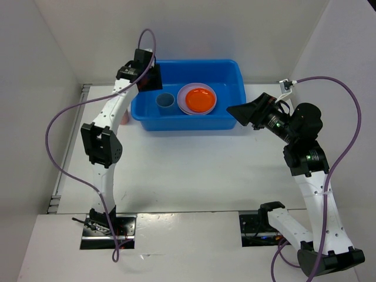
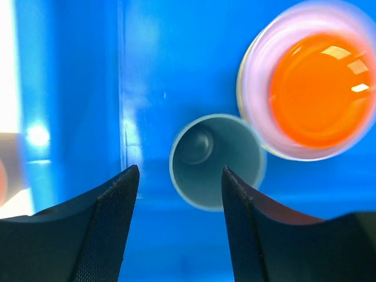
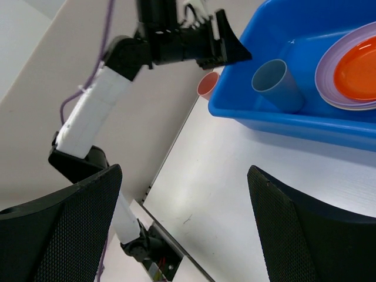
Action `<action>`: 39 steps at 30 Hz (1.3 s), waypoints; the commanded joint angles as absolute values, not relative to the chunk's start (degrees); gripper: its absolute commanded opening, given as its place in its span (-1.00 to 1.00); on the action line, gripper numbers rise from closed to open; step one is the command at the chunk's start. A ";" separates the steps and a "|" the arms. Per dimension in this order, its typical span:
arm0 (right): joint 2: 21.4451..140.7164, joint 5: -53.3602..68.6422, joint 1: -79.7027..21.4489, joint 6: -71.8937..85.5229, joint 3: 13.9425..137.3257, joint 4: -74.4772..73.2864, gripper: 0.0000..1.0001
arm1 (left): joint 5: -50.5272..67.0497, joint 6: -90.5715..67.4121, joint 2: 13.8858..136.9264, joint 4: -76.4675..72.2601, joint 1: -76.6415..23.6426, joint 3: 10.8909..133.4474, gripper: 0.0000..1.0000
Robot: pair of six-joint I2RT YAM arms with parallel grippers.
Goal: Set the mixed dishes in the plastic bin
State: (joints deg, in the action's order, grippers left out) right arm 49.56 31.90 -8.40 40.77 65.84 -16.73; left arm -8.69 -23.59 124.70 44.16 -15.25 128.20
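Where the blue bin sits at the far side of the table, it holds an orange plate stacked on a pale lavender plate. A blue cup stands mouth up just beside them on the left. A salmon cup stands outside on the table, close to the bin's left end. The left gripper hangs over the bin's left part above the blue cup, fingers spread and holding nothing. The right gripper hovers off the bin's right end, fingers wide apart and bare.
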 commanded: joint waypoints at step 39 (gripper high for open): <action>48.43 32.17 -9.05 40.25 64.34 -14.24 0.83 | 5.36 -19.51 107.58 30.93 15.56 98.34 0.43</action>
State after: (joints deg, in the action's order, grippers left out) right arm 48.97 31.94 -8.60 40.80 64.77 -16.71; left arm 3.51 -20.88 105.43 32.05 15.59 97.14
